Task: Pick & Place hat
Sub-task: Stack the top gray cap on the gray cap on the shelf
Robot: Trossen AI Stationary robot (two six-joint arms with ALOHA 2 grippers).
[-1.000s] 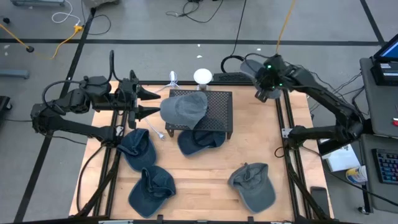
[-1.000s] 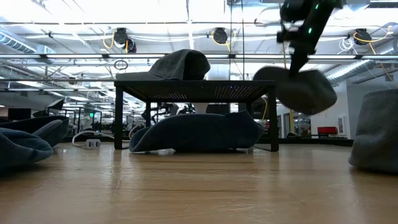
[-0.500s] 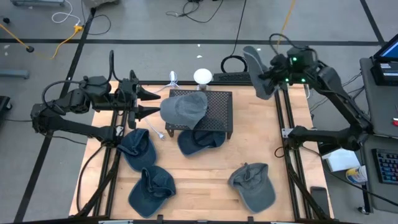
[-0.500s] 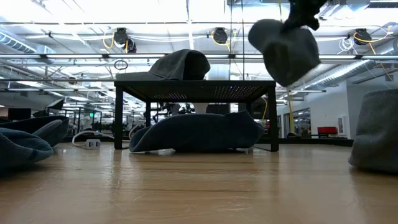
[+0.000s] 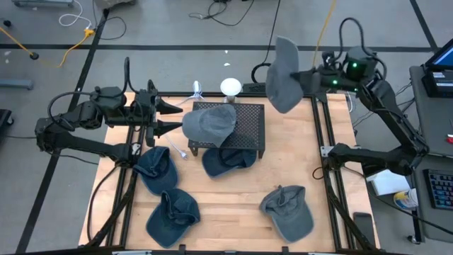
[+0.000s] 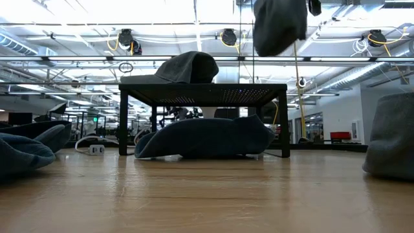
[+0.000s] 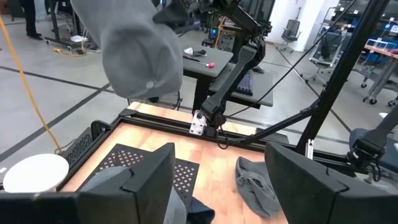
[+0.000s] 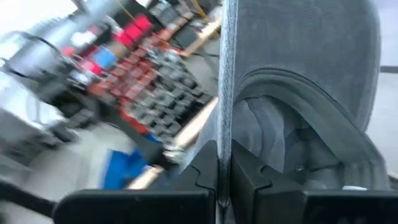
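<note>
high view: right pincer (image 5: 309, 76) is raised over the far right edge of the counter (image 5: 233, 205), clamped on a grey hat (image 5: 284, 65) that hangs off it toward the small black stand (image 5: 248, 131). left pincer (image 5: 170, 117) waits at the stand's left side, fingers spread, nothing between them. a second grey hat (image 5: 210, 123) lies on the stand's left part, overhanging its edge. a dark blue hat (image 5: 228, 160) pokes out from under the stand. two more blue hats (image 5: 157, 170) sit near the left rail, another grey hat (image 5: 288, 211) near the right front. a white round object (image 5: 231, 87) is just behind the stand.

low view: only here is the carried hat's height clear: the grey hat (image 6: 279, 26) hangs above the stand (image 6: 203, 90) top, cut off by the frame's upper edge; the pincer holding it is mostly out of frame. hat on stand (image 6: 187, 66) and blue hat beneath (image 6: 207, 137) both show; hats at both sides are cropped.

left wrist view: own fingers (image 7: 149, 180) stand wide apart. the carried grey hat (image 7: 140, 53) shows beyond, with the right arm (image 7: 236, 56) behind it.

right wrist view: fingers (image 8: 205, 171) pressed together on the hat's brim (image 8: 225, 74); the hat (image 8: 305, 93) fills most of the frame, background blurred, hard to make out.
</note>
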